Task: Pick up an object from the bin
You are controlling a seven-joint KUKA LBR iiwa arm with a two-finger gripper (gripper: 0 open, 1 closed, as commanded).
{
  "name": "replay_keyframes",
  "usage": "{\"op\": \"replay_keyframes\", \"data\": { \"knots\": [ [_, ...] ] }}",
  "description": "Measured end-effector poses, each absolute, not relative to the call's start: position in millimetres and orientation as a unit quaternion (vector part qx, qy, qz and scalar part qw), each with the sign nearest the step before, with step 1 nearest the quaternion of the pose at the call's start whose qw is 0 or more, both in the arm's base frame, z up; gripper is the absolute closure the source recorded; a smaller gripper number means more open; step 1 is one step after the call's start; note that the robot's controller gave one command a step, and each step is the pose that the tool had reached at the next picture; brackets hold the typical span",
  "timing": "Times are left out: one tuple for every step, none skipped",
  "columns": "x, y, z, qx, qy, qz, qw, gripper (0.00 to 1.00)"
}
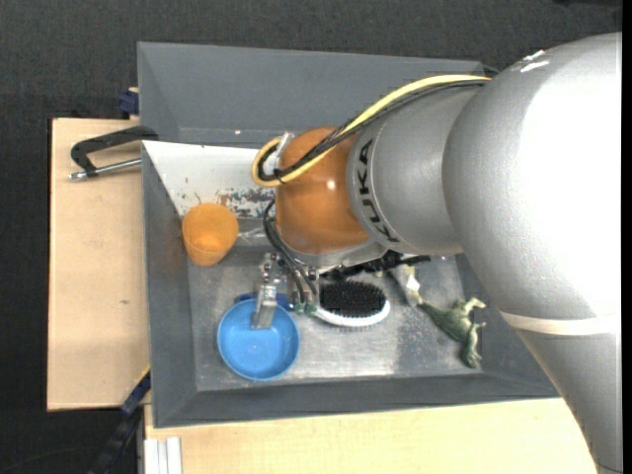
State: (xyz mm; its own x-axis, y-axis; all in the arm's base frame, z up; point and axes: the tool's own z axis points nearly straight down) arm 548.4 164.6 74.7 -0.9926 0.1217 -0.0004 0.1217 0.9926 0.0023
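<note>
Starting at the near wall of the bin (326,77), a round blue bowl (259,349) sits open side up on the floor, close to the near-left corner. The claw (267,304) hangs over the bowl's far rim, with a pale metal part of it reaching down to that edge. I cannot tell whether it touches the rim. I also cannot tell whether the claw is wide or narrow, because the orange wrist cover (316,191) and its cables hide the upper part. Nothing shows as held in it.

The relation that matters is that the bowl's middle lies from the claw toward the near wall and a little left, so the claw stands at the rim rather than over the hollow. Being round, the bowl has no long axis, and the far rim looks like the likeliest place to pinch it.

Just right of the claw lies an oval black hairbrush (353,302) with a white edge, its length running left to right, close enough to be nudged. Further right, toward the near-right corner, a green toy dinosaur (456,326) lies well apart. Farther back, by the left wall, an orange cup (209,233) rests clear of the claw.
</note>
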Motion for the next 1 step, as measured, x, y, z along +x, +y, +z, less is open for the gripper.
{"op": "replay_keyframes", "data": {
  "knots": [
    [542.3,165.6,212.2,0.06,0.998,0.003,0.006,1.0]
  ]
}}
